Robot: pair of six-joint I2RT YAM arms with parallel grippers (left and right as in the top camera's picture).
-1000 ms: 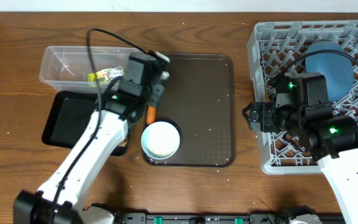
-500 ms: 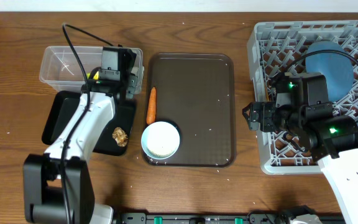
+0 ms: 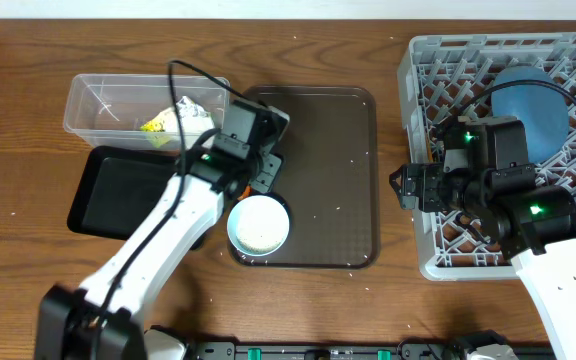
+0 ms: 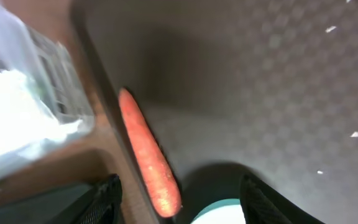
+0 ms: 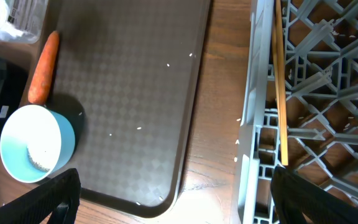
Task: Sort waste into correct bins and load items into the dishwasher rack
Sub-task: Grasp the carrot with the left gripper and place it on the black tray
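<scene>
My left gripper (image 3: 259, 168) hangs open over the left rim of the brown serving tray (image 3: 338, 120). In the left wrist view the orange carrot (image 4: 146, 157) lies along that rim, its lower end between my fingers (image 4: 106, 198). The white bowl (image 3: 259, 224) stands just below it, with rice in it (image 5: 39, 163). A white tissue (image 3: 190, 117) and a green-and-silver wrapper (image 3: 153, 125) lie in the clear tub (image 3: 103, 100). My right gripper (image 3: 402, 187) is open and empty beside the grey rack (image 3: 438, 60). The rack holds the blue plate (image 3: 533, 100) and chopsticks (image 5: 279, 81).
The black tray (image 3: 113, 195) lies in front of the clear tub, partly under my left arm. Loose rice grains (image 5: 169, 65) dot the brown tray and the table near the rack. Bare wood (image 3: 390, 130) separates tray and rack.
My left gripper went to the clear tub, opened, and swung back right to the tray's left rim above the carrot. The tissue now lies in the tub. The right arm has not moved.
</scene>
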